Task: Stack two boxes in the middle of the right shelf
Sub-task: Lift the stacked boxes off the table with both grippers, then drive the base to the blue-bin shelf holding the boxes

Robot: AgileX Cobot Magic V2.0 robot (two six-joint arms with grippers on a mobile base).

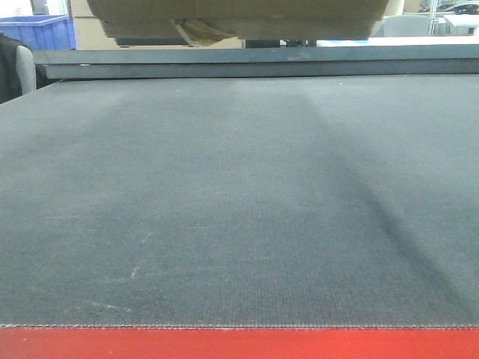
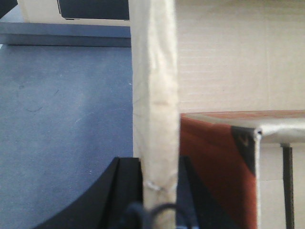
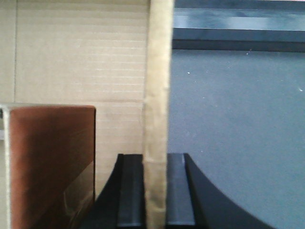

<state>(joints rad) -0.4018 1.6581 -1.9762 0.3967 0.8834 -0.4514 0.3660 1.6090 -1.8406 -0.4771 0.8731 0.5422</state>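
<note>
A tan cardboard box hangs at the top edge of the front view, above the dark grey surface, with a yellowish tape scrap dangling under it. My left gripper is shut on a thin upright wall of the box; its corrugated face fills the right side. My right gripper is shut on the box's opposite wall, with the face to the left. I can make out another box inside the tan one. The shelf is out of view.
A red-brown box with a silvery edge lies inside the tan box in both wrist views. A grey ledge runs along the far side of the surface. A blue bin stands far left; a red strip lines the near edge.
</note>
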